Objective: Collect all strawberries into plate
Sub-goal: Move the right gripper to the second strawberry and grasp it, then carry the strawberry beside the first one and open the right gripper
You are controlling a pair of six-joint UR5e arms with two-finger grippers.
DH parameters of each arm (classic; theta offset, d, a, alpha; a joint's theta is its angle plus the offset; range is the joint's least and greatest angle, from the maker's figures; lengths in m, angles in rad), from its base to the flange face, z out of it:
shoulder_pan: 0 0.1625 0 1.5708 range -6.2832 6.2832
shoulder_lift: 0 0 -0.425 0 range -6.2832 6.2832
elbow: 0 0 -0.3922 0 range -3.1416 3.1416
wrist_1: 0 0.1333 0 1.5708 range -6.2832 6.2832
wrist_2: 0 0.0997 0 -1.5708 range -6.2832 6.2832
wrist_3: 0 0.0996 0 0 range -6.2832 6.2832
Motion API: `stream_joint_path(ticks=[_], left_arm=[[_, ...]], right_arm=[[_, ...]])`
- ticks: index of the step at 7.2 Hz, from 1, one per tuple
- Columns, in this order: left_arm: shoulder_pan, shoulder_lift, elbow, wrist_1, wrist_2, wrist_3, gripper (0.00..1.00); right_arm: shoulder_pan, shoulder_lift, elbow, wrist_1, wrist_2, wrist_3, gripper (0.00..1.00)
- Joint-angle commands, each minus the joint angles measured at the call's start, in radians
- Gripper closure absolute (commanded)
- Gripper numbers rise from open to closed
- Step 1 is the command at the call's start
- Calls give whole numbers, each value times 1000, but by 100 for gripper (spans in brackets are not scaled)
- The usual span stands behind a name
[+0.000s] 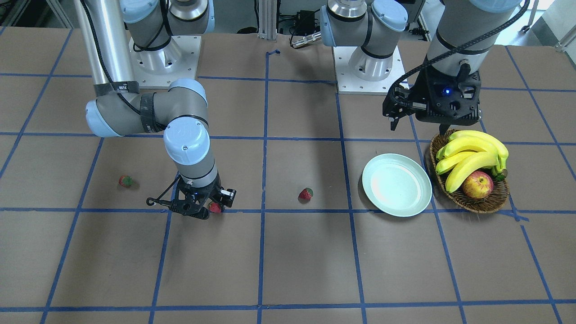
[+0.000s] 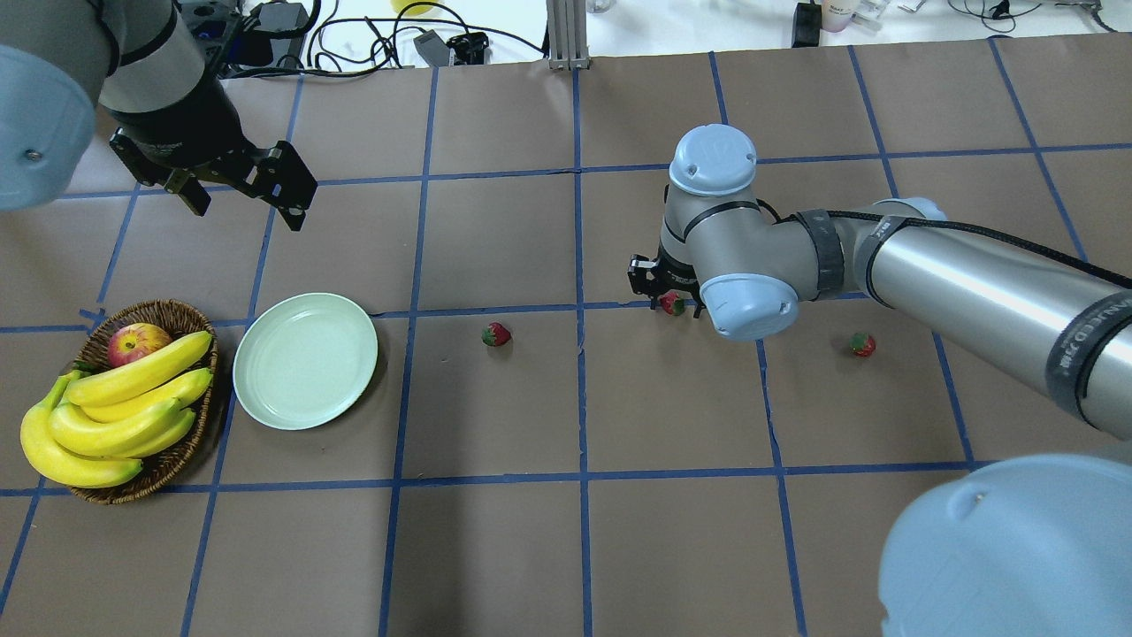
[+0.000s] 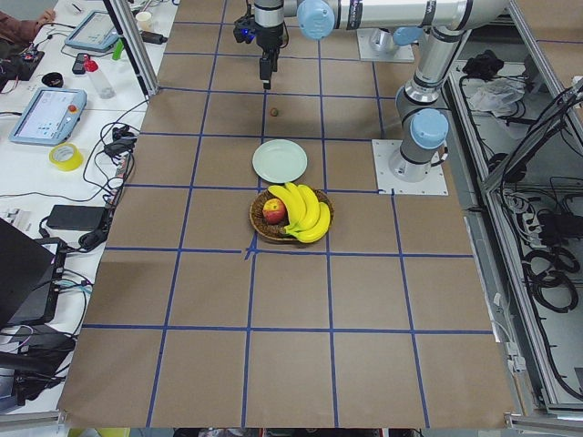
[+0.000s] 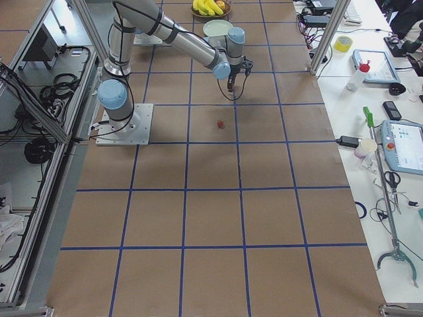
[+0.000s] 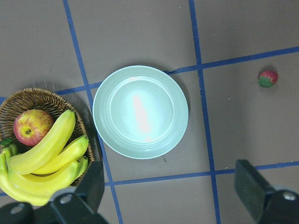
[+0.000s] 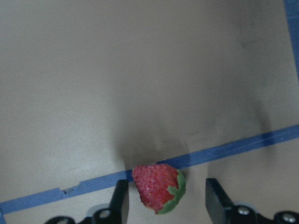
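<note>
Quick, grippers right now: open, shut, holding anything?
Left gripper: open, empty, above the plate.
Right gripper: open, fingers either side of a strawberry, not yet clamped.

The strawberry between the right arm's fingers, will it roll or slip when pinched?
The strawberry is small and tapered and lies on its side, so it may well roll or pivot. It sits nearer one of the fingers, so it will probably get nudged sideways first.

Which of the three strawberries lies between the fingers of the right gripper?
The middle strawberry, at the blue tape line, between the open fingers of the right gripper. The other two strawberries lie free on either side.
</note>
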Motion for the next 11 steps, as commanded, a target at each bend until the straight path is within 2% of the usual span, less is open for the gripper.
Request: stream_joint_path(ticks=[1, 2, 3, 5, 6, 7, 8, 10, 11], left_arm=[[-3, -2, 2, 9, -2, 3, 0], [-3, -2, 1, 14, -2, 3, 0], [-3, -2, 1, 14, -1, 3, 0], [-3, -2, -1, 14, -1, 3, 0], [-3, -2, -1, 14, -1, 3, 0], [-3, 0, -1, 14, -1, 3, 0], [-3, 0, -1, 14, -1, 3, 0], [-3, -2, -1, 14, 1, 3, 0], [-3, -2, -1, 14, -1, 3, 0]], right_arm=[[0, 3, -5, -4, 6, 0, 71], [0, 3, -11, -6, 6, 1, 97], [0, -2, -13, -6, 6, 3, 100], [0, -11, -16, -4, 9, 13, 100], [12, -31, -32, -1, 53, 42, 100], [32, -66, -58, 12, 108, 153, 100], [84, -65, -63, 11, 131, 211, 100], [176, -42, -62, 11, 242, 220, 100], [216, -13, -56, 10, 244, 227, 100]])
